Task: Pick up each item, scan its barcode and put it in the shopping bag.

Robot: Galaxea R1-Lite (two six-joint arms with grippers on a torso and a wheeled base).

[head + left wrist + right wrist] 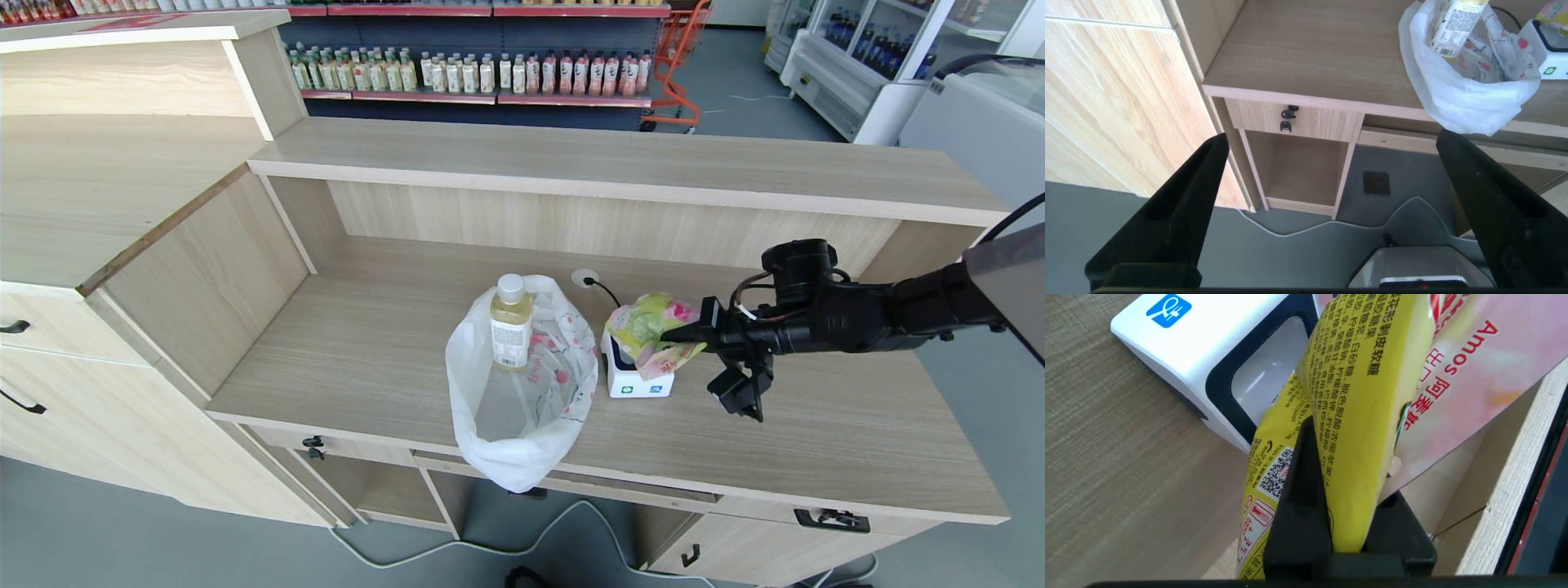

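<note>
My right gripper [684, 333] is shut on a yellow and pink snack packet [651, 330], holding it just above the white barcode scanner [639, 379] on the counter. In the right wrist view the snack packet [1372, 416] is pinched between the black fingers [1302, 498], with the scanner [1221, 363] and its dark window right behind it. A white shopping bag [522, 392] stands open left of the scanner, hanging partly over the front edge, with a bottle of yellowish drink [511, 322] upright inside. My left gripper [1331, 212] hangs open above counter level, in front of the cabinet.
The wooden counter [816, 433] has free room right of the scanner and left of the bag. A raised shelf [620, 163] runs along the back and a taller cabinet [122, 180] stands at the left. A black cable [604, 290] runs from a grommet to the scanner.
</note>
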